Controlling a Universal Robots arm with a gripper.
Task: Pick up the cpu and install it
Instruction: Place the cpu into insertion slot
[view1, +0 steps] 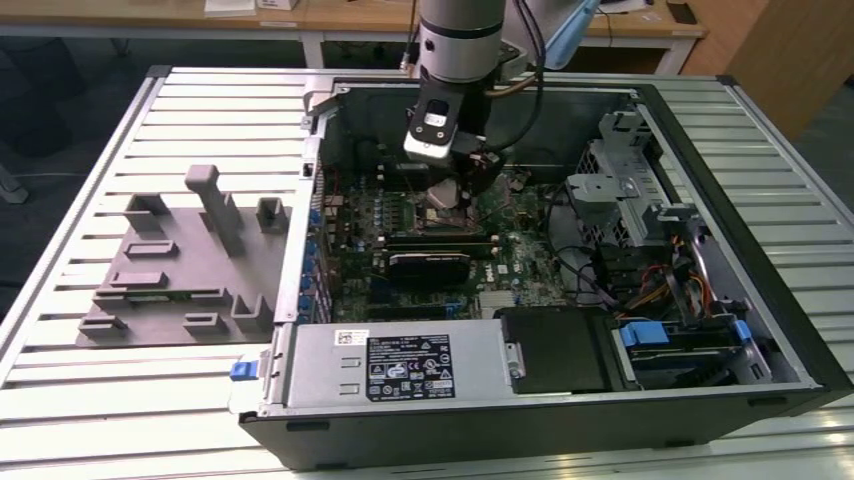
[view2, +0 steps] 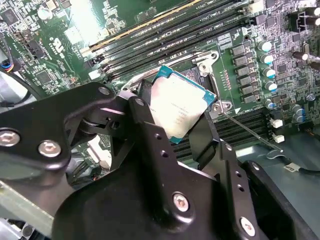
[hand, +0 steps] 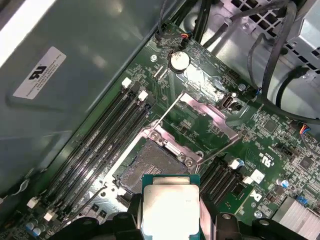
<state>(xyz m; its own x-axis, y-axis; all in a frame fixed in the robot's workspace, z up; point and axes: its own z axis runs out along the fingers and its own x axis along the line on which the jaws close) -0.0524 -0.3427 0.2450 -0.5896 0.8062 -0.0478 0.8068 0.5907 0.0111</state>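
Note:
My gripper (view2: 175, 120) is shut on the cpu (view2: 178, 106), a flat square chip with a silvery top and a teal-green rim, one black finger on each of two opposite edges. In the first wrist view the cpu (hand: 170, 206) hangs just above the motherboard, close beside the open socket (hand: 146, 162), whose pin field is bare. The socket's metal load plate (hand: 207, 117) is swung open and lies on the board. In the exterior view the gripper (view1: 447, 190) reaches down into the open computer case (view1: 787, 330), over the motherboard's far half.
Black memory slots (hand: 100, 150) run along both sides of the socket. Cables (hand: 280, 60) and a drive cage (view1: 627, 190) crowd the exterior view's right. A power supply (view1: 400, 365) fills the case's near end. Grey plastic blocks (view1: 187, 260) stand on the slatted table at the exterior view's left.

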